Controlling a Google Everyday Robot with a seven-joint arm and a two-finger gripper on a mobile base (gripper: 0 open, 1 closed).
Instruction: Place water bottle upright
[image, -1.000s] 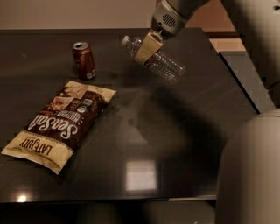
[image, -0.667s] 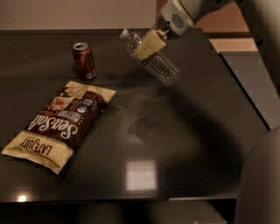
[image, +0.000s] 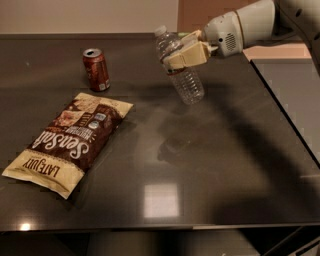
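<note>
Water bottles: one, the water bottle (image: 190, 86), clear ribbed plastic, tilted in the air above the far part of the table.
Bottle caps: one, the white cap (image: 160, 31), at the bottle's upper-left end.
Grippers: one, the gripper (image: 187, 52), at top centre-right, clamped across the bottle's upper part.
Gripper fingers: two, the beige fingers (image: 182, 59), one on either side of the bottle.
Robot arms: one, the white arm (image: 245, 25), reaching in from the upper right.
Soda cans: one, the brown-red soda can (image: 96, 69), upright, far left.
Snack bags: one, the Late July snack bag (image: 70, 142), flat on the left.
Tables: one, the dark table (image: 235, 165).
</note>
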